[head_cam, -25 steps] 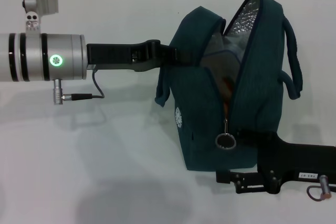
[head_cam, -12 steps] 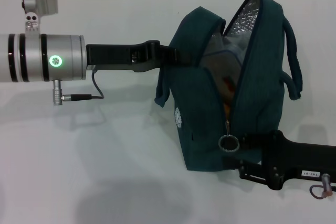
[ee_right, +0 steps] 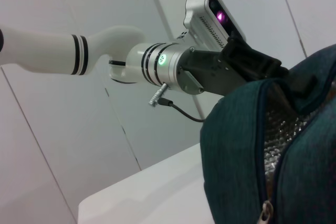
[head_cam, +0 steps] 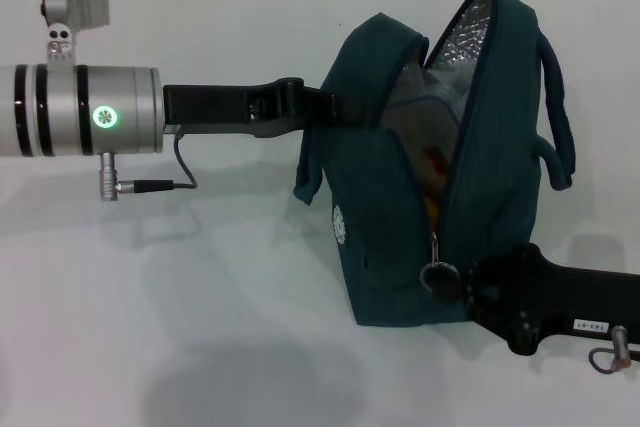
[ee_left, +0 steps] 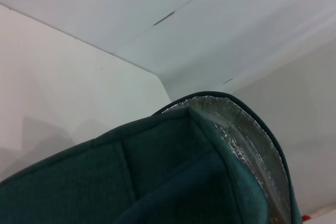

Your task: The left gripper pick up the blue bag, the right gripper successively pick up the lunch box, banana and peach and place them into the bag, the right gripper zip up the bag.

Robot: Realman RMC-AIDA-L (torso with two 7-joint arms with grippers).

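Blue bag (head_cam: 400, 197) upright on the white table (head_cam: 200, 327), held at its left-hand rim by the left gripper (head_cam: 318, 107), which looks clamped on the fabric edge, though the fingertips themselves hidden behind the bag. Mouth gaping, silver foil lining (head_cam: 465, 37) showing. Inside, something orange-yellow (head_cam: 432, 172) in the gap, most likely the banana; lunch box and peach not clearly made out, presumably deeper in. Loading judged done or nearly so. Right gripper (head_cam: 452, 279) low at the bag's near end, right at the ring zip pull (head_cam: 438, 277); fingers dark against dark, so whether closed on the ring or merely beside it impossible to tell. Zip open along nearly its whole length. Left to do, by this reading: secure the ring, draw the slider up and over the opening.
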